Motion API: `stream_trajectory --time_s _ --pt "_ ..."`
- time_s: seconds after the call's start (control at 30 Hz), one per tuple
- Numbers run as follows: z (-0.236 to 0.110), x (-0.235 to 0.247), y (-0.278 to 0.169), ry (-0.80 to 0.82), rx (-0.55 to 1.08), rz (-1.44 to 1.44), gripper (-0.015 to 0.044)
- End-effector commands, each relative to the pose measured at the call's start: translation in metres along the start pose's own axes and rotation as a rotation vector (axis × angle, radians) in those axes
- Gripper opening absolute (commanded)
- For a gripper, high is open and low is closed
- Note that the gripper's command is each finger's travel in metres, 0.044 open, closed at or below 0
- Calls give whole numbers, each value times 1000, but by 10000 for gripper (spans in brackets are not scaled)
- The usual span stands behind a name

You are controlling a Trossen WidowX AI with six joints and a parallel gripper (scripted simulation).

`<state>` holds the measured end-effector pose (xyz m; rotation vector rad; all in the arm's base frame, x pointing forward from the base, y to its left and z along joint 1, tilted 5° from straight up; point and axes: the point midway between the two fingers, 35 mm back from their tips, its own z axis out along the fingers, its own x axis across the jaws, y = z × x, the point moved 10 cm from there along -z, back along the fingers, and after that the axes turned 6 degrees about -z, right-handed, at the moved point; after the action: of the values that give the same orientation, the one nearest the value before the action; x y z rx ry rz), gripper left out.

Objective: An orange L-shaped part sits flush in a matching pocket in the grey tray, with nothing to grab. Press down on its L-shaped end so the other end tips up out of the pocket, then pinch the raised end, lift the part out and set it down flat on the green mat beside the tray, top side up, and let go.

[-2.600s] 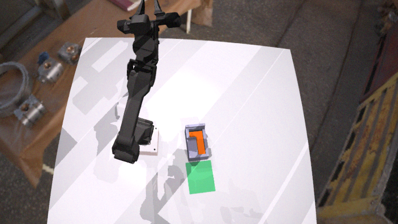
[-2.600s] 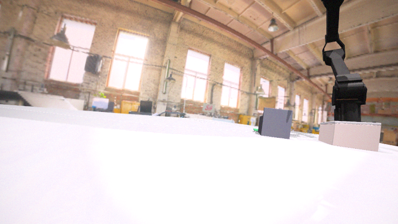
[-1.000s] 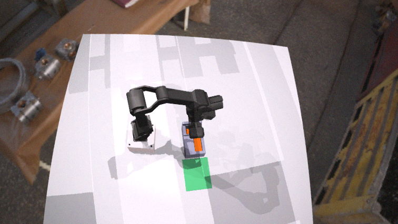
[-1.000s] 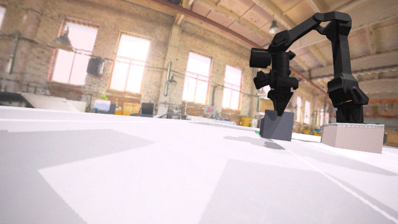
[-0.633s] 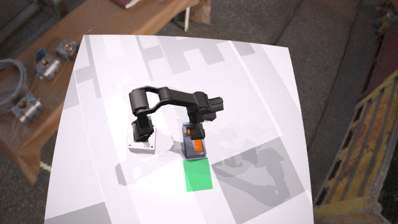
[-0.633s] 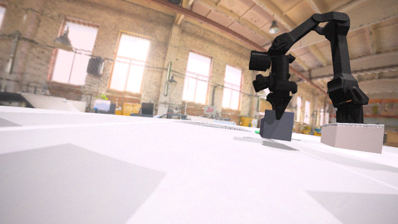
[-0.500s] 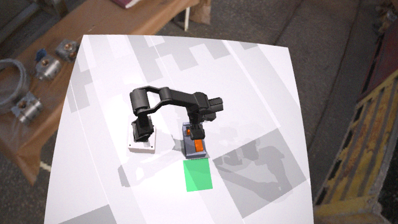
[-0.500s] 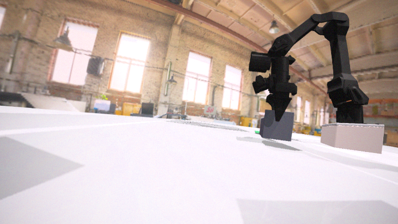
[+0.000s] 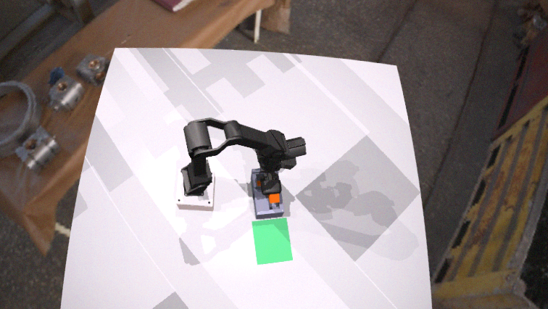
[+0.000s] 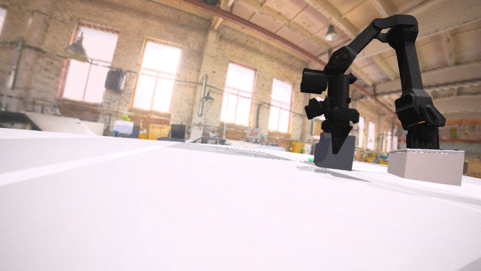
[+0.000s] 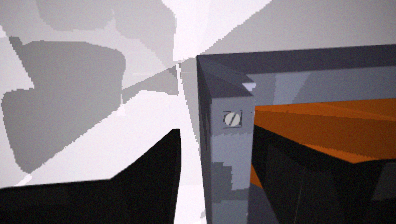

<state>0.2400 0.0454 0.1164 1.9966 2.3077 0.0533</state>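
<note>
The grey tray [image 9: 259, 207] [image 10: 327, 160] [image 11: 227, 160] stands on the white table with the orange L-shaped part [image 9: 273, 198] [image 11: 325, 125] in its pocket. My gripper [image 9: 268, 186] [image 10: 336, 149] [image 11: 212, 133] points straight down onto the far end of the part and is partly open with the tray wall between the fingers. In the wrist view one finger hangs outside the tray wall and the other rests on the orange part. The part's end nearer the mat seems to be tipped up a little. The green mat [image 9: 272, 241] [image 10: 310, 159] lies just in front of the tray.
The arm's white base block [image 9: 195, 202] [image 10: 425, 165] stands left of the tray. Beyond the table's left edge a wooden bench carries metal fittings [image 9: 63, 92]. A yellow frame [image 9: 506, 199] stands to the right.
</note>
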Motion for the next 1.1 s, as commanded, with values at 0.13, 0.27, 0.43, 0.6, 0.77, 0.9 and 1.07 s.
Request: stream_trajectory --time_s 0.13,0.27,0.43,0.6,0.77,0.9,1.07 --pt "0 0 0 0 0 0 180" --pt "-1 1 0 -1 1 0 180" --pt "-11 10 0 -9 7 1 180" --pt "-19 9 2 -10 7 1 180" --pt "-73 4 5 -10 6 1 180" --pt "-109 -1 0 -11 7 1 180" --pt "-107 0 1 -6 -10 6 180"
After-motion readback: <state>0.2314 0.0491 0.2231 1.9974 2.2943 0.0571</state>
